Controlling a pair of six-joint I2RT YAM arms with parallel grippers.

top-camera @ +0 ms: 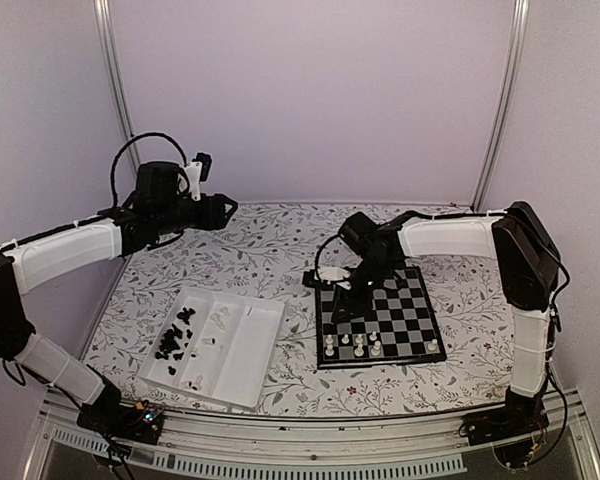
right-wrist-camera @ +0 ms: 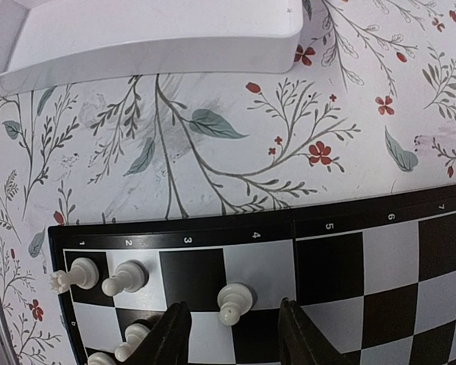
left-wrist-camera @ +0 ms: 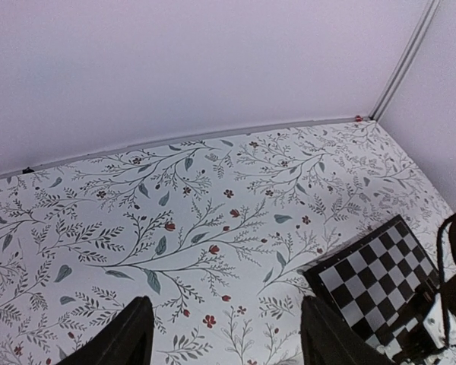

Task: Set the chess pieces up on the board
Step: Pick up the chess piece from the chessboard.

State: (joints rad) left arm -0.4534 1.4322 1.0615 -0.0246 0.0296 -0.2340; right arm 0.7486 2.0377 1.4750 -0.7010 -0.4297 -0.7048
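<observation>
Right tool [right-wrist-camera: 233,308], jaws apart, straddles a cream-white plastic chess piece [right-wrist-camera: 234,302] on the black-and-silver checked board [right-wrist-camera: 327,266], border numbered 1 to 7; left tool [left-wrist-camera: 226,304] gapes empty above the floral bench [left-wrist-camera: 175,213].

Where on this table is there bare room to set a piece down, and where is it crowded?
Free: the cloth between tray and board, and the board's far right squares. Crowded: its near-left corner, with white pieces and the right gripper.
</observation>
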